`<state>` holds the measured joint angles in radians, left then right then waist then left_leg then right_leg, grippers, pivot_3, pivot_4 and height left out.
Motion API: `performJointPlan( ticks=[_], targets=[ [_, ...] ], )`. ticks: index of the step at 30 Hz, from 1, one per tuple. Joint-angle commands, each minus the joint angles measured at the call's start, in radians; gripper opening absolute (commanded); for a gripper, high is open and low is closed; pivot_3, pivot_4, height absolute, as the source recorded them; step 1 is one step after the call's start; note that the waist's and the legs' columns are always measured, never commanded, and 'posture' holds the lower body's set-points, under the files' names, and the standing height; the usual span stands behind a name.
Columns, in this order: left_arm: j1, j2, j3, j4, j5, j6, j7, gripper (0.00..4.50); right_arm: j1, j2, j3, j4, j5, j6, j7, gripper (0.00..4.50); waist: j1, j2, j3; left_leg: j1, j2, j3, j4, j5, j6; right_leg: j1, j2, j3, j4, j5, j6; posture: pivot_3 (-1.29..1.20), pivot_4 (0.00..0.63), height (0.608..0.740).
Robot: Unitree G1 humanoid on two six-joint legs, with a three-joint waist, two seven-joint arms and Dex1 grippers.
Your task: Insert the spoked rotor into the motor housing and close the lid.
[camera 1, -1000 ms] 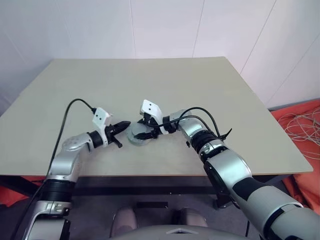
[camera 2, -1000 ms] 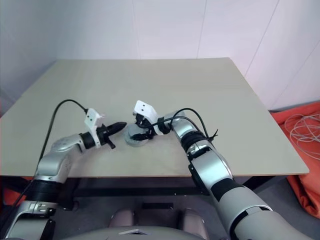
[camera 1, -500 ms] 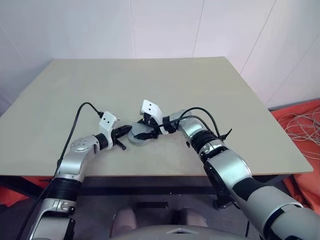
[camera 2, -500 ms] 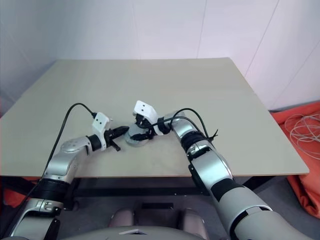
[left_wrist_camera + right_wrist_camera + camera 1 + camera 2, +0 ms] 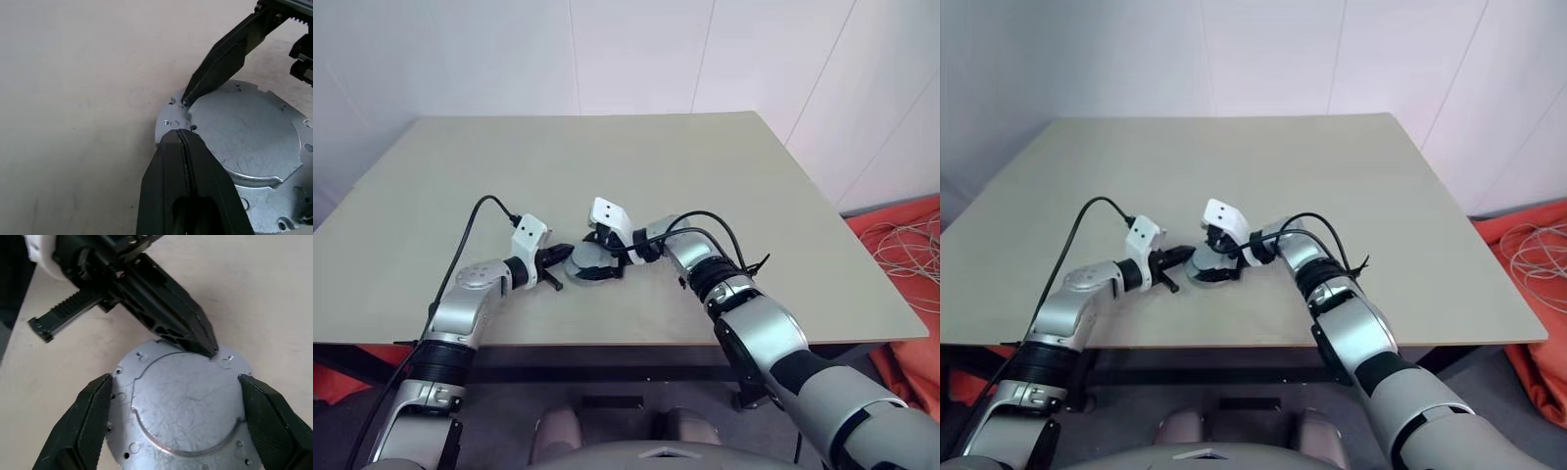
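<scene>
Near the front edge of the counter (image 5: 724, 186) lies one round flat metal disc, the lid (image 5: 183, 404). Its plain grey face looks up. The face is dull silver with fine scratches. It has a raised round middle part with a curved step along one side. Around the rim there are small holes and little notched tabs. It lies flat on the motor housing, which stands on the bare tan counter.

Two pincers are at the lid, one on each side.

The left pincer (image 5: 182, 142) is clenched tight. Its two black fingers are pressed together into one point with only a thin seam between them. The tip rests at the edge of the lid, right on the rim by a small hole. In the right wrist view the same tip (image 5: 209, 348) touches the far rim of the disc.

The right pincer (image 5: 178, 416) is spread wide and released. One black finger (image 5: 88, 423) stands just beside one side of the lid, and the other finger stands just beside the other side. The lid sits between them. I cannot tell if the fingers touch the rim. In the left wrist view one of these fingers (image 5: 220, 63) comes down to the lid's edge, close to the left tip.

Farther back, the counter runs on to a white wall (image 5: 636, 49).

Count: one lid, one motor housing, two pincers, one counter.
</scene>
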<state>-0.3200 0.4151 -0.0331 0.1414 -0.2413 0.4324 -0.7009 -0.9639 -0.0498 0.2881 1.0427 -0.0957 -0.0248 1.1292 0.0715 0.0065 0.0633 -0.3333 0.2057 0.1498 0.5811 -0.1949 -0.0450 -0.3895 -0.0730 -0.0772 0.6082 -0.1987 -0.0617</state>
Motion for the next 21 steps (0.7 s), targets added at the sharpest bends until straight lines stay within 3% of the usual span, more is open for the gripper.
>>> performJointPlan(
  ticks=[1, 6, 11, 16, 19, 21],
  targets=[
    [-0.001, -0.005, -0.022, 0.005, 0.014, 0.021, 0.005, 0.00, 0.023, -0.030, 0.012, -0.108, 0.011, 0.046, 0.078, 4.48, 0.002, 0.000, 0.000, 0.000, 0.000, 0.000, 0.000, 0.000, 0.000, 0.000, 0.000, 0.000, 0.000, 0.000, 0.000, 0.00, 0.000, 0.740],
    [-0.006, -0.011, -0.027, 0.005, 0.012, 0.023, 0.006, 0.00, 0.085, -0.116, -0.031, -0.387, 0.101, 0.226, 0.163, 4.48, 0.005, 0.000, 0.000, -0.004, 0.000, 0.000, -0.001, -0.001, 0.002, -0.003, 0.000, 0.000, -0.002, 0.003, -0.006, 0.00, 0.000, 0.740],
    [-0.011, -0.013, -0.031, 0.011, 0.010, 0.022, 0.000, 0.00, 0.138, -0.193, -0.118, -0.590, 0.215, 0.461, 0.135, 4.48, 0.013, 0.000, 0.000, -0.010, 0.000, 0.000, -0.001, -0.001, 0.002, -0.007, 0.000, 0.000, -0.002, 0.003, -0.004, 0.00, 0.000, 0.740],
    [-0.014, -0.015, -0.038, 0.011, 0.009, 0.022, -0.007, 0.00, 0.204, -0.210, -0.269, -0.716, 0.357, 0.816, -0.020, 4.48, 0.022, 0.000, 0.000, -0.009, 0.000, 0.001, -0.001, 0.000, 0.001, -0.007, 0.000, 0.000, -0.002, 0.000, 0.001, 0.00, 0.000, 0.740],
    [-0.016, -0.013, -0.040, 0.010, 0.009, 0.023, -0.012, 0.00, 0.207, -0.216, -0.316, -0.736, 0.339, 1.177, -0.222, 4.48, 0.025, 0.000, 0.000, -0.008, 0.000, 0.000, -0.001, 0.000, 0.000, -0.007, 0.000, 0.000, -0.002, 0.000, 0.001, 0.00, 0.000, 0.740],
    [-0.018, -0.012, -0.041, 0.013, 0.010, 0.023, -0.015, 0.00, 0.205, -0.218, -0.355, -0.723, 0.373, 1.383, -0.271, 4.48, 0.026, 0.000, 0.000, -0.008, -0.001, 0.000, -0.001, 0.001, -0.002, -0.007, 0.000, 0.000, -0.002, 0.000, 0.001, 0.00, 0.000, 0.740]
  ],
)
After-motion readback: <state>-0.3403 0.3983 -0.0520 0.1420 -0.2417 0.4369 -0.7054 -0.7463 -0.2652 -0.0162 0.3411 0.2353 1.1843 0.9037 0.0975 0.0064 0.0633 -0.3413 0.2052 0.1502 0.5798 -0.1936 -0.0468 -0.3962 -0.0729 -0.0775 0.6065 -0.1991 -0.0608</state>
